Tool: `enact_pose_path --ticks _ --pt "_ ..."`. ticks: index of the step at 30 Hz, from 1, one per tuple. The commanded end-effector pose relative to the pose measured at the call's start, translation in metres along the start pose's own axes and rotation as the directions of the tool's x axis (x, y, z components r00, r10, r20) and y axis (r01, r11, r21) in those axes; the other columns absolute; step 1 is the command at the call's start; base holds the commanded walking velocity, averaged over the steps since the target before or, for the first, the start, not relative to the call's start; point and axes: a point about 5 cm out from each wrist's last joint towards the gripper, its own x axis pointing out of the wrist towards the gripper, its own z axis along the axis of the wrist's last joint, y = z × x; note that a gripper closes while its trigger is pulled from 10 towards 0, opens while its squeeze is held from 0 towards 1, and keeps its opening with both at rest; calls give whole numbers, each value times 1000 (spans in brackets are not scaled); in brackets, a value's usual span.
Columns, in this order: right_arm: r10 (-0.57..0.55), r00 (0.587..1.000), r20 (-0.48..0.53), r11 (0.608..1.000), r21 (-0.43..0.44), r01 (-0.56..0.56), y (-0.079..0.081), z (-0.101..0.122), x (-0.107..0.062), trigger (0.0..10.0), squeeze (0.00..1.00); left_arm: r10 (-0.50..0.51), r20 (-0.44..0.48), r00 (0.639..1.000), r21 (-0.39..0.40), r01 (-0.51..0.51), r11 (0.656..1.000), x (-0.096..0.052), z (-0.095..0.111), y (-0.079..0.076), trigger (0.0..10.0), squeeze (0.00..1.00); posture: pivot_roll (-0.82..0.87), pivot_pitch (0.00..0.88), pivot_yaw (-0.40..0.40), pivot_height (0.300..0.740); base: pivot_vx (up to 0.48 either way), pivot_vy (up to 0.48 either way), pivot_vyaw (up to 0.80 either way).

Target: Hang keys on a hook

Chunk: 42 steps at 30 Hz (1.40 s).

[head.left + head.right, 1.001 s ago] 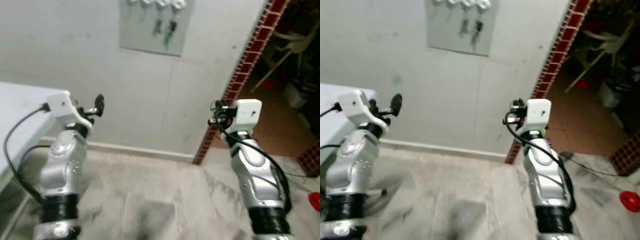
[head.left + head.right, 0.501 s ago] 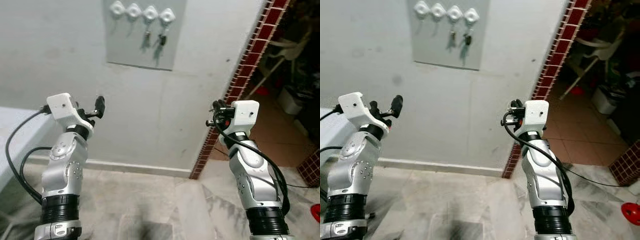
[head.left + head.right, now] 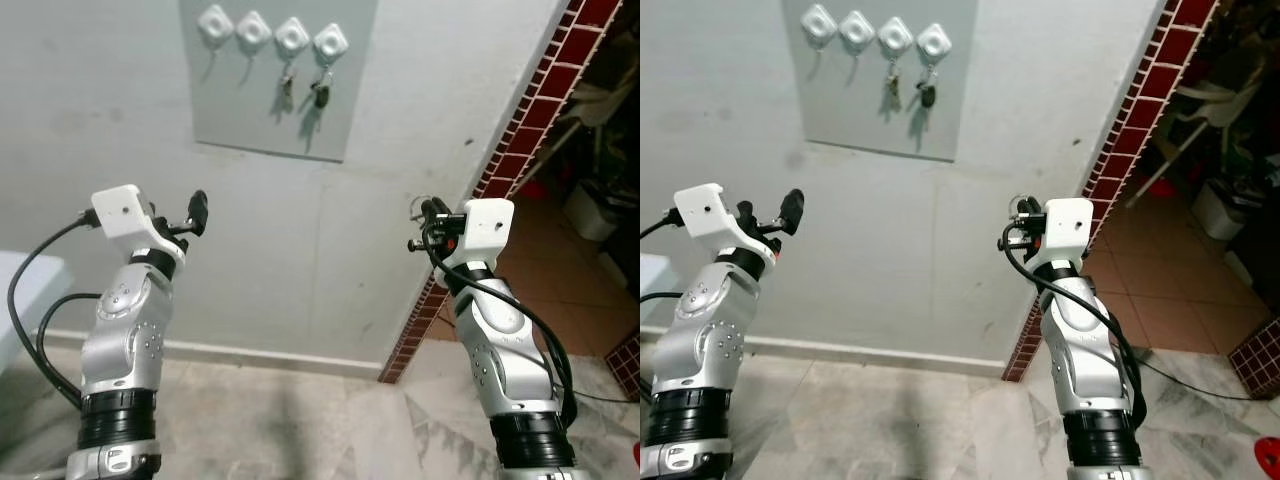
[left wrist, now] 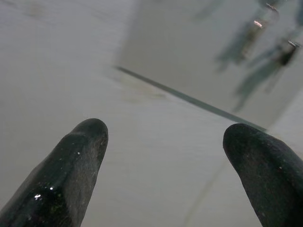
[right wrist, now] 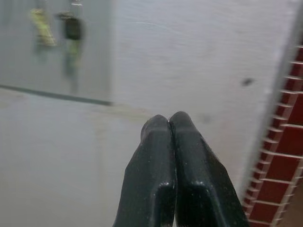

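Head views: grey hook panel (image 3: pixel 283 80) on the white wall carries four white hooks (image 3: pixel 272 30), the two rightmost each holding keys (image 3: pixel 321 92), the two leftmost bare; left hand (image 3: pixel 197 211) and right hand (image 3: pixel 418 226) raised well below it, so the step reads as the approach, and the next move calls for lifting toward a bare hook. Left wrist view: fingers (image 4: pixel 71 170) spread, nothing between them. Right wrist view: fingers (image 5: pixel 154 175) pressed together; no key discernible between them.
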Motion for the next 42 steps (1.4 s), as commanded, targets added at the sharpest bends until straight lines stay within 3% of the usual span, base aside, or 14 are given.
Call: enact_pose_path --ticks 1,8,14,24,42 --pt "-27 999 22 1000 -11 27 -10 6 -2 10000 0 -33 -11 999 4 33 999 0 -3 -9 10000 0 4 0 -84 740 439 0 0" --pt "-24 1000 19 1000 -10 24 -9 5 -2 10000 0 -25 -26 999 6 25 1000 -1 -5 -9 10000 0 5 0 -83 740 432 0 0" --pt "-23 1000 16 1000 -9 24 -9 5 -3 10000 0 -25 -33 999 25 26 999 -3 -8 -12 10000 0 7 0 -83 740 0 0 0" --pt "-23 1000 16 1000 -5 23 -8 5 -3 10000 0 -35 -55 998 -8 34 999 -4 -11 -14 10000 0 6 0 -82 740 0 0 0" --pt "-19 1000 14 1000 2 19 -6 4 -3 10000 0 -28 -62 998 -13 27 1000 -3 -11 -12 10000 0 7 0 -82 740 0 461 0"
